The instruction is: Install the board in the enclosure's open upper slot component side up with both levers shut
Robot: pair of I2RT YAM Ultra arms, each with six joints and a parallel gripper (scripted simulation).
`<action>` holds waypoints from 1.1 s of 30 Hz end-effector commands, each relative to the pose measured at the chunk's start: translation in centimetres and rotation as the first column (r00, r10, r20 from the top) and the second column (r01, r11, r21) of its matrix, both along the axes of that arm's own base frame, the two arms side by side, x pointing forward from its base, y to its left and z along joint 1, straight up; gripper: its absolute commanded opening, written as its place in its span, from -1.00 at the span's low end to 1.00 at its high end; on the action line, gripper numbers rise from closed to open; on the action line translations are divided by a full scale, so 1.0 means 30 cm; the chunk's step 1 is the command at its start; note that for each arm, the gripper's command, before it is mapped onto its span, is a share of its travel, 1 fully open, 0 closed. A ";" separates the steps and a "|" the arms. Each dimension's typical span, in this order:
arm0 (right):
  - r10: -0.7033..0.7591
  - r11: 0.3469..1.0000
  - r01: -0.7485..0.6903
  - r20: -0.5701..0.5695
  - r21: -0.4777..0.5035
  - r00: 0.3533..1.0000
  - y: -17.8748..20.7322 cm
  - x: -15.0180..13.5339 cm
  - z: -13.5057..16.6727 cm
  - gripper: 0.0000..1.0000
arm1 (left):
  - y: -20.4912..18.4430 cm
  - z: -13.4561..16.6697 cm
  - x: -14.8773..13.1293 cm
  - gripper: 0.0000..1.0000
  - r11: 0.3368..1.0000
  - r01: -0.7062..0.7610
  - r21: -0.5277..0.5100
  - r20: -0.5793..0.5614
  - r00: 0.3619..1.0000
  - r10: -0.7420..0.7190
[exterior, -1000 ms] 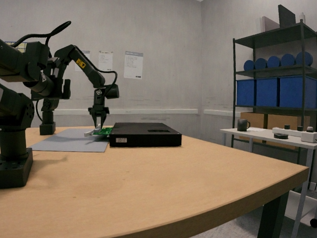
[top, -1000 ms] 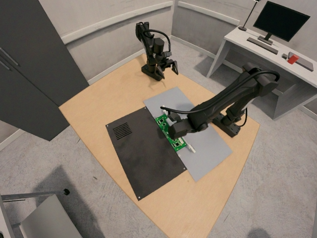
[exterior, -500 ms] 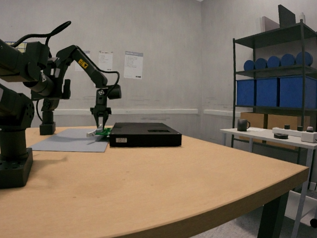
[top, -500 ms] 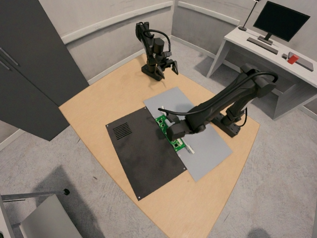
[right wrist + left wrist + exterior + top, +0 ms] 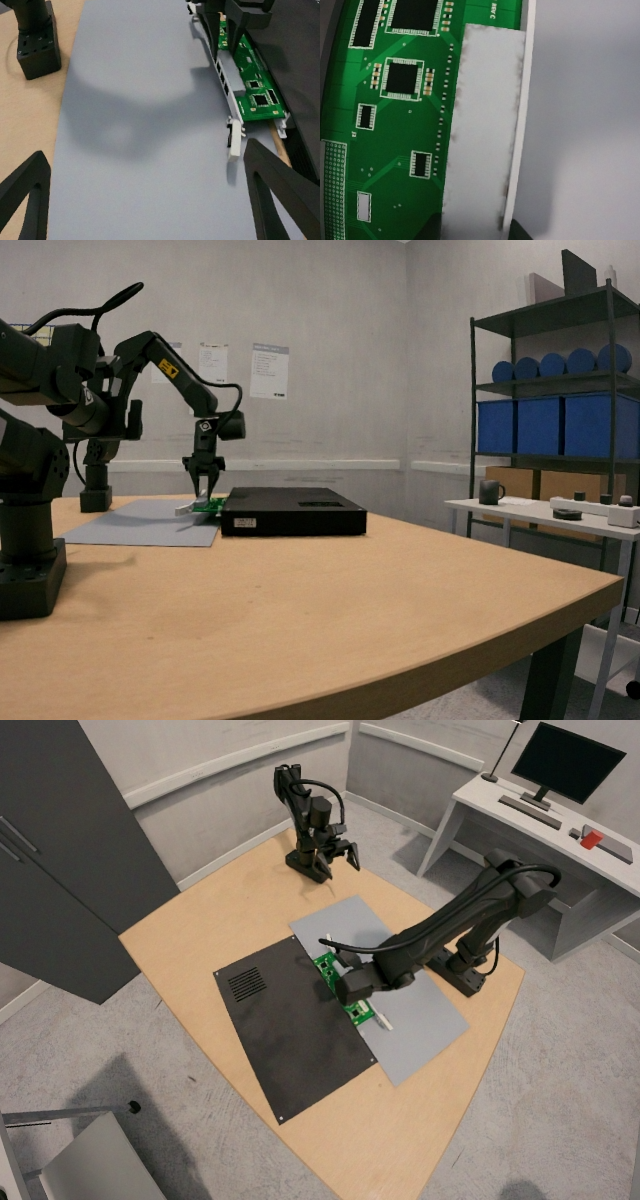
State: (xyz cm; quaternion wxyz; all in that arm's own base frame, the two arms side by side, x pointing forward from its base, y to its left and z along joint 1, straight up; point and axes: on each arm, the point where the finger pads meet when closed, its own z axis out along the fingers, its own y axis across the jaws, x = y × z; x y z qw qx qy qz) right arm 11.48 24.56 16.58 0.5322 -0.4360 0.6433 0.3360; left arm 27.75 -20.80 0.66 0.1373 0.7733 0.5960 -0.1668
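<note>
In the exterior view, the pale wooden surface [image 5: 180,926] [image 5: 361,601] [image 5: 70,15] comes nearest, with the right arm at its left. That arm's pincer [image 5: 343,872] [image 5: 103,433] [image 5: 146,150] has its fingers wide apart, up in the air with nothing between them. Further in, the grey mat [image 5: 423,1030] [image 5: 134,529] [image 5: 590,125] [image 5: 125,200] lies flat beside the black enclosure [image 5: 294,1030] [image 5: 294,521] [image 5: 300,50], which looks level on the surface, its vents on top; the feet can't be made out. The green board [image 5: 361,1012] [image 5: 214,504] [image 5: 395,130] [image 5: 255,107] is component side up at the enclosure's open side, above the mat's edge and well short of home. I can't tell whether its inner edge is in the slot. Its near lever [image 5: 384,1021] [image 5: 183,509] [image 5: 235,142] lies roughly in line with the panel [image 5: 522,100] [image 5: 230,100], not straight out; the far lever [image 5: 329,941] is too small to judge. The left pincer [image 5: 341,966] [image 5: 205,497] [image 5: 473,227] [image 5: 222,57] points down, clamped on the board's grey block [image 5: 341,969] [image 5: 202,494] [image 5: 482,125] [image 5: 232,75]. Behind everything, papers [image 5: 269,370] hang on the wall.
</note>
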 end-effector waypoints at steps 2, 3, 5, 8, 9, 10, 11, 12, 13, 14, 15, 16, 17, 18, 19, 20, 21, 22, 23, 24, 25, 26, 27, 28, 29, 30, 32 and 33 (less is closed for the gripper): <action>-0.002 1.000 0.001 0.009 0.026 1.000 0.001 -0.002 0.024 1.00 | -0.024 0.040 0.039 -0.63 0.999 0.001 -0.043 0.002 1.000 -0.001; -0.002 1.000 0.001 0.009 0.026 1.000 0.001 -0.002 0.024 1.00 | -0.026 0.041 0.046 -0.63 0.999 0.000 -0.044 0.004 1.000 0.000; -0.002 1.000 0.001 0.009 0.026 1.000 0.001 -0.002 0.024 1.00 | -0.026 0.041 0.046 -0.63 0.999 -0.001 -0.044 0.003 1.000 0.001; -0.002 1.000 0.001 0.009 0.026 1.000 0.001 -0.002 0.024 1.00 | -0.027 0.051 0.049 -0.63 0.999 -0.002 -0.047 0.011 1.000 0.003; -0.002 1.000 0.001 0.009 0.026 1.000 0.001 -0.002 0.024 1.00 | -0.028 0.051 0.051 -0.63 0.999 -0.002 -0.049 0.014 1.000 0.003; -0.002 1.000 0.001 0.009 0.026 1.000 0.001 -0.002 0.024 1.00 | -0.028 0.051 0.051 -0.63 0.999 -0.002 -0.049 0.014 1.000 0.003; -0.002 1.000 0.001 0.009 0.026 1.000 0.001 -0.002 0.024 1.00 | -0.028 0.051 0.051 -0.63 0.999 -0.002 -0.049 0.014 1.000 0.003; -0.002 1.000 0.001 0.009 0.026 1.000 0.001 -0.002 0.024 1.00 | -0.025 0.051 0.045 -0.63 0.999 0.003 -0.045 0.007 1.000 -0.002; -0.002 1.000 0.001 0.009 0.026 1.000 0.001 -0.002 0.024 1.00 | -0.025 0.051 0.045 -0.63 0.999 0.003 -0.045 0.007 1.000 -0.002; -0.002 1.000 0.001 0.009 0.026 1.000 0.001 -0.002 0.024 1.00 | -0.025 0.051 0.045 -0.63 0.999 0.003 -0.045 0.007 1.000 -0.002; -0.002 1.000 0.001 0.009 0.026 1.000 0.001 -0.002 0.024 1.00 | -0.024 0.040 0.043 -0.63 0.999 0.003 -0.040 -0.004 1.000 -0.003; -0.002 1.000 0.001 0.009 0.026 1.000 0.001 -0.002 0.024 1.00 | -0.025 0.040 0.049 -0.63 0.999 0.004 -0.039 -0.007 1.000 -0.005; -0.002 1.000 0.001 0.009 0.026 1.000 0.001 -0.002 0.024 1.00 | -0.028 0.040 0.061 -0.63 0.999 0.005 -0.038 -0.008 1.000 -0.005; -0.002 1.000 0.001 0.009 0.026 1.000 0.001 -0.002 0.024 1.00 | -0.032 0.040 0.078 -0.63 0.999 0.004 -0.039 -0.006 1.000 -0.004; -0.002 1.000 0.001 0.009 0.026 1.000 0.001 -0.002 0.024 1.00 | -0.038 0.041 0.096 -0.63 0.999 0.002 -0.041 -0.001 1.000 -0.002; -0.002 1.000 0.001 0.009 0.026 1.000 0.001 -0.002 0.024 1.00 | -0.045 0.042 0.117 -0.63 0.999 0.001 -0.049 0.016 1.000 -0.001; -0.002 1.000 0.001 0.009 0.026 1.000 0.001 -0.002 0.024 1.00 | -0.048 0.043 0.124 -0.63 0.999 -0.006 -0.049 0.016 1.000 0.007; -0.002 1.000 0.001 0.009 0.026 1.000 0.001 -0.002 0.024 1.00 | -0.048 0.043 0.124 -0.63 0.999 -0.006 -0.049 0.016 1.000 0.007; -0.002 1.000 0.001 0.009 0.026 1.000 0.001 -0.002 0.024 1.00 | -0.048 0.043 0.124 -0.63 0.999 -0.006 -0.049 0.016 1.000 0.007; -0.002 1.000 0.001 0.009 0.026 1.000 0.001 -0.002 0.024 1.00 | -0.049 0.053 0.127 -0.63 0.999 -0.006 -0.053 0.024 1.000 0.007; -0.002 1.000 0.001 0.009 0.026 1.000 0.001 -0.002 0.024 1.00 | -0.049 0.054 0.127 -0.63 0.999 -0.006 -0.053 0.024 1.000 0.007; -0.002 1.000 0.001 0.009 0.026 1.000 0.001 -0.002 0.024 1.00 | -0.049 0.054 0.127 -0.63 0.999 -0.006 -0.053 0.024 1.000 0.007; -0.002 1.000 0.001 0.009 0.026 1.000 0.001 -0.002 0.024 1.00 | -0.049 0.054 0.127 -0.63 0.999 -0.006 -0.053 0.024 1.000 0.007; -0.002 1.000 0.001 0.009 0.026 1.000 0.001 -0.002 0.024 1.00 | -0.049 0.054 0.127 -0.63 0.999 -0.006 -0.053 0.024 1.000 0.007; -0.002 1.000 0.001 0.009 0.026 1.000 0.001 -0.002 0.024 1.00 | -0.049 0.054 0.127 -0.40 0.999 -0.006 -0.053 0.024 1.000 0.007; -0.002 1.000 0.001 0.009 0.026 1.000 0.001 -0.002 0.024 1.00 | -0.049 0.054 0.127 -0.40 0.999 -0.006 -0.053 0.024 1.000 0.007; -0.002 1.000 0.001 0.009 0.026 1.000 0.001 -0.002 0.024 1.00 | -0.044 0.059 0.118 -0.35 0.999 -0.006 -0.054 0.025 1.000 0.007; -0.002 1.000 0.001 0.009 0.026 1.000 0.001 -0.002 0.024 1.00 | -0.043 0.065 0.117 -0.35 0.998 -0.006 -0.056 0.029 1.000 0.008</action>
